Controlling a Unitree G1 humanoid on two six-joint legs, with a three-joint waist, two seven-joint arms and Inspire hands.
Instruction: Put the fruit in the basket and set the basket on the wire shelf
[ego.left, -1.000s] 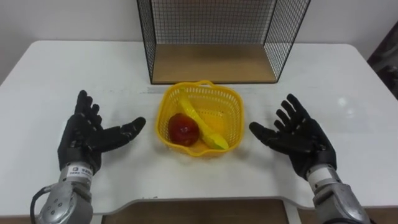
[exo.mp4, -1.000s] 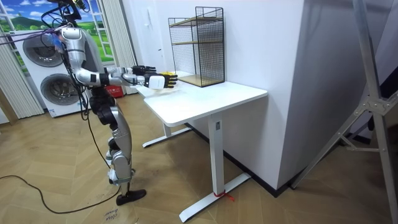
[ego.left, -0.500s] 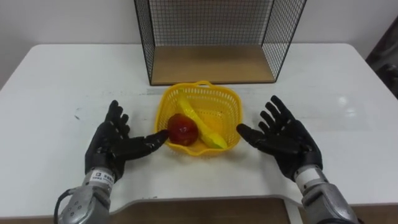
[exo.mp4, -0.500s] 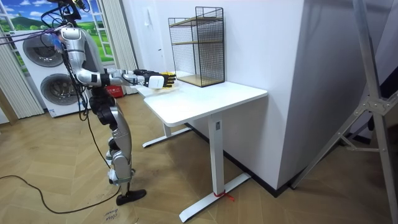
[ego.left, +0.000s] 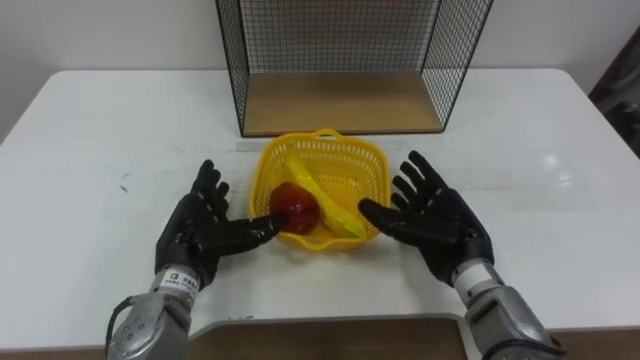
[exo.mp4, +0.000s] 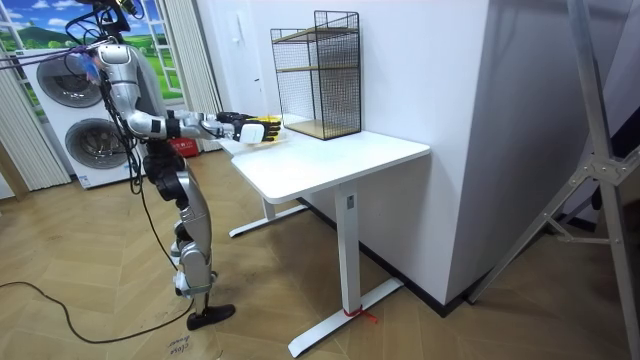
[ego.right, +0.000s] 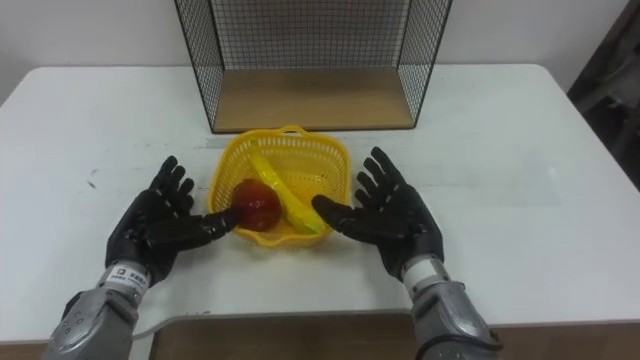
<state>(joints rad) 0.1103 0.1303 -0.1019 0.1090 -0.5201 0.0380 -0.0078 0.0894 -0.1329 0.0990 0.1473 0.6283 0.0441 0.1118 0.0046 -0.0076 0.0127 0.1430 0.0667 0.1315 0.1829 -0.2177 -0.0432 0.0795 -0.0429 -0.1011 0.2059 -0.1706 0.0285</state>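
Both the left hand (ego.left: 200, 228) and right hand (ego.left: 435, 222) are black, on silver-grey metal forearms. A white label sits at lower left.

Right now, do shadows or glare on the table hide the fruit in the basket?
Left eye view: no; the light is even, with only soft shadows under the left hand, the right hand and the basket on the white table; the apple and banana are well lit. Room view: the table top looks evenly bright, no glare.

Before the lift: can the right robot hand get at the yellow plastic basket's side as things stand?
Probably yes. The right robot hand lies open beside the yellow plastic basket, thumb close to its rim, and nothing stands between them on the white table.
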